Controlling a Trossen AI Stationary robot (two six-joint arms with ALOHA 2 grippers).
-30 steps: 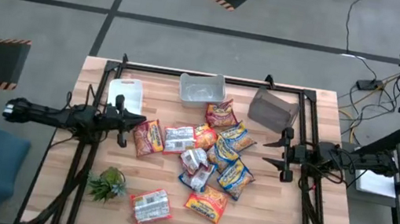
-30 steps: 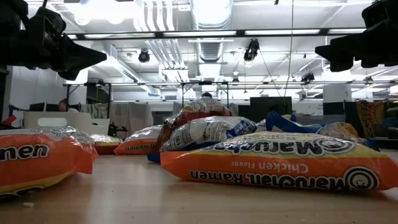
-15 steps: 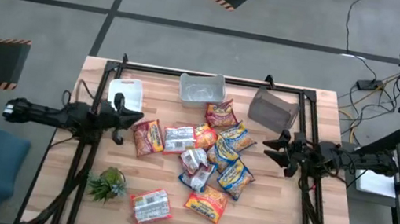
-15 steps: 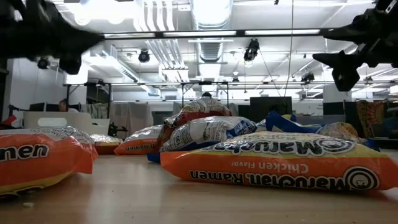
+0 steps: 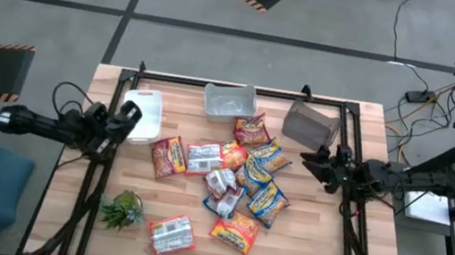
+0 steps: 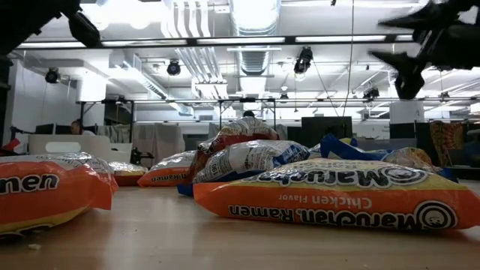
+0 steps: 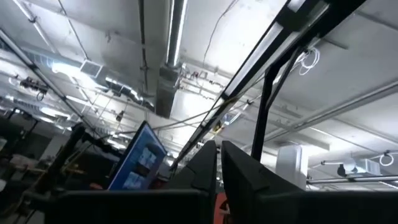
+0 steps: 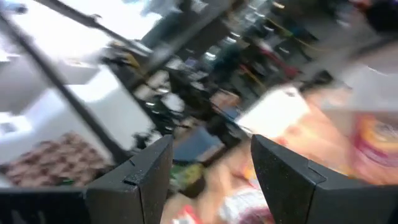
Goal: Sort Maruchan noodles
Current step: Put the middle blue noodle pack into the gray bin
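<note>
The Maruchan noodles (image 5: 238, 179) lie flat in a loose heap at the table's middle: blue-and-yellow, red-and-orange and white-with-red packets, some overlapping. A red-and-orange packet (image 5: 168, 155) lies at the heap's left, and one white-with-red packet (image 5: 171, 234) lies apart near the near edge. In the low view an orange packet (image 6: 337, 199) lies closest. My left gripper (image 5: 125, 118) hangs above the table's left side, tipped up toward the ceiling, fingers shut (image 7: 219, 168). My right gripper (image 5: 317, 164) hangs right of the heap, open (image 8: 211, 180). Neither touches a packet.
A clear bin (image 5: 229, 102) and a grey bin (image 5: 310, 124) stand along the far edge, and a white tray (image 5: 143, 113) lies at the far left beside my left gripper. A small green plant (image 5: 122, 209) stands near the near-left corner. A black frame rims the table.
My left gripper has drawn back from the heap toward the table's left edge and tipped upward, so its view now faces the ceiling. My right gripper has turned about its wrist and shifted slightly toward the far edge. The packets have not moved.
</note>
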